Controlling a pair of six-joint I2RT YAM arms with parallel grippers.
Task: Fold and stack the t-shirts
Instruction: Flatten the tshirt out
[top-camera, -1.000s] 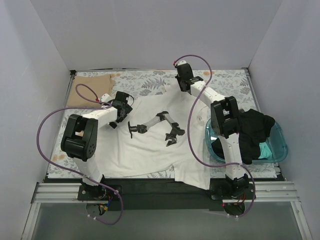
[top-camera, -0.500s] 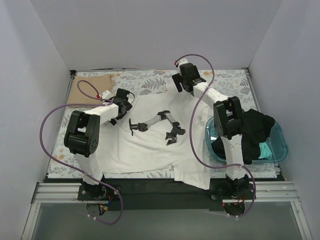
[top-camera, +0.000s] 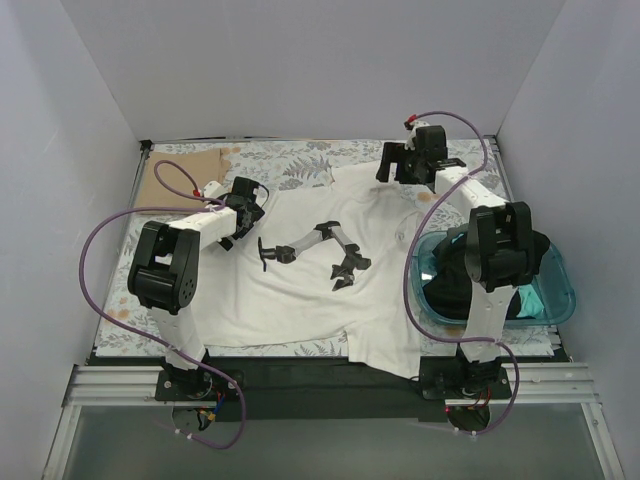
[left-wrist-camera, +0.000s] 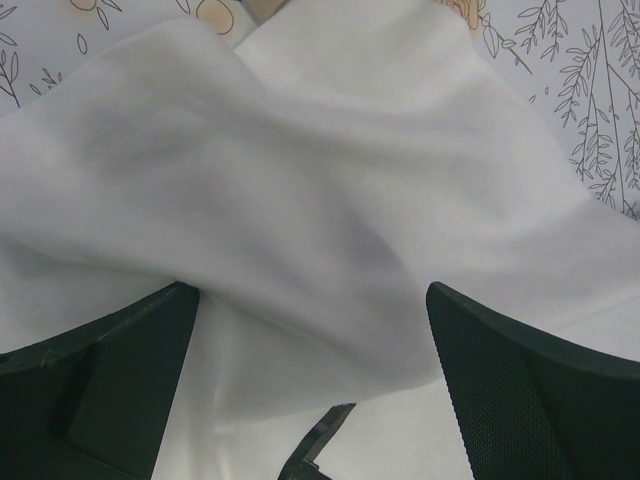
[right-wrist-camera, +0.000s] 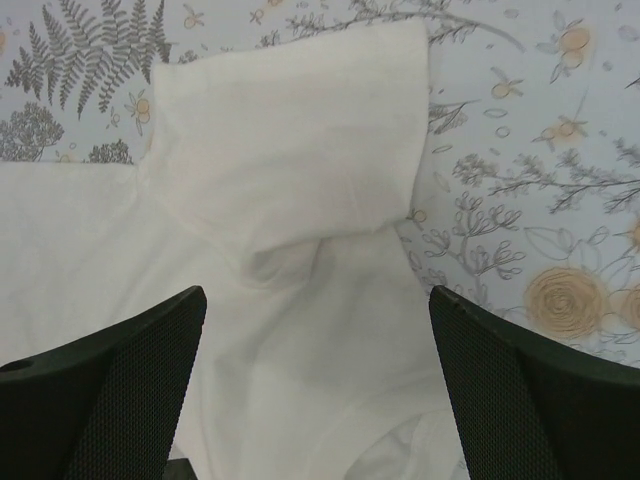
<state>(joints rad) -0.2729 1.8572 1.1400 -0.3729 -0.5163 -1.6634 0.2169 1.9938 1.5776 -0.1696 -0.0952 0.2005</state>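
You see the white t-shirt (top-camera: 300, 300) lying spread and wrinkled in the middle of the flowered table (top-camera: 300, 160), with a black print (top-camera: 300, 243) on top. The left gripper (top-camera: 243, 208) holds its fingers spread over the bunched hem end. The right gripper (top-camera: 398, 160) has its fingers spread above one sleeve (right-wrist-camera: 300, 130).

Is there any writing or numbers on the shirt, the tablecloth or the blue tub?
None can be read.
The white t-shirt carries only a black drawing, with no letters I can make out.
The tablecloth shows flowers and ferns, no words.
The teal tub bears no label that shows.
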